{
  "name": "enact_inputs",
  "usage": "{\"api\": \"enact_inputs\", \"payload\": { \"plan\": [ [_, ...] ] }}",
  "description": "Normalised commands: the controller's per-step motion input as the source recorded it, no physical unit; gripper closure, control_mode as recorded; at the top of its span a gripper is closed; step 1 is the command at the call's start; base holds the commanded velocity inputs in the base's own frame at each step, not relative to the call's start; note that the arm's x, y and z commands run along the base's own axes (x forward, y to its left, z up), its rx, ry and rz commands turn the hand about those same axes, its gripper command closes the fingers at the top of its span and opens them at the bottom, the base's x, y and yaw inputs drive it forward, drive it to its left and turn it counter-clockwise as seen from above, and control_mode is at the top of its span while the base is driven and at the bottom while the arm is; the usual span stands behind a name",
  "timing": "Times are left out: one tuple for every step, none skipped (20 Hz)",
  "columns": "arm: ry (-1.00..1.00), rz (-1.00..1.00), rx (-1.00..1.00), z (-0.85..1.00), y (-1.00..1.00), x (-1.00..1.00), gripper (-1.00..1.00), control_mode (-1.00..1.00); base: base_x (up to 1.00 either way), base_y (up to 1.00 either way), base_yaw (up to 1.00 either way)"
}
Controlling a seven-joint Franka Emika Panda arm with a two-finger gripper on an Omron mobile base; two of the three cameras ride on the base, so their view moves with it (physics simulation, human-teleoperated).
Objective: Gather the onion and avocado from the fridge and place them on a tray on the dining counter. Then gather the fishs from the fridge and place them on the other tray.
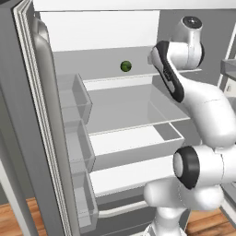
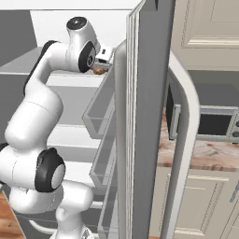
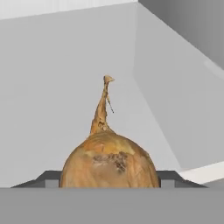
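Note:
The fridge (image 1: 120, 107) stands open, and my arm reaches onto its upper shelf. In the hand view the golden-brown onion (image 3: 109, 161), with its dry stalk pointing up, sits right between the fingers of my gripper (image 3: 109, 181), which is shut on it. From the right base view the onion (image 2: 98, 70) shows as a brown spot at the gripper (image 2: 101, 65), near the front of the shelf's right side. The small dark green avocado (image 1: 126, 66) rests further left on the same upper shelf, apart from the hand.
The left fridge door (image 1: 41, 115) hangs open with several clear bins (image 1: 73, 97). The right door (image 2: 149, 116), with its long curved handle, stands close beside the arm. Beyond it are a microwave (image 2: 210, 123) and a marbled countertop (image 2: 205, 156). Lower shelves and a drawer lie below.

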Motion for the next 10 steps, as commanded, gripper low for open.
{"api": "enact_inputs", "payload": {
  "plan": [
    [-0.18, -0.05, 0.06, -0.01, 0.00, -1.00, 1.00, -1.00, 0.00, 0.00, 0.00],
    [-0.15, -0.05, 0.07, 0.00, 0.00, -1.00, 1.00, -1.00, 0.00, 0.00, 0.00],
    [-0.14, -0.06, 0.07, 0.00, 0.00, -1.00, 1.00, -1.00, 0.00, 0.00, 0.00],
    [-0.12, -0.08, 0.06, 0.00, 0.00, -1.00, 1.00, -1.00, 0.00, 0.00, 0.00],
    [-0.12, -0.08, 0.05, 0.00, 0.03, -1.00, 1.00, -1.00, 0.00, 0.00, 0.00],
    [-0.11, -0.09, 0.04, 0.00, 0.06, -1.00, 1.00, -1.00, 0.00, 0.00, 0.00],
    [-0.10, -0.09, 0.05, 0.00, 0.08, -1.00, 1.00, -1.00, 0.00, 0.00, 0.00],
    [-0.07, -0.09, 0.05, 0.00, 0.09, -1.00, 1.00, -1.00, 0.00, 0.00, 0.00],
    [-0.04, -0.09, 0.04, 0.03, 0.11, -1.00, 1.00, -1.00, 0.00, 0.00, 0.00],
    [-0.02, -0.09, 0.05, 0.06, 0.11, -1.00, 1.00, -1.00, 0.00, 0.00, 0.00]
  ]
}}
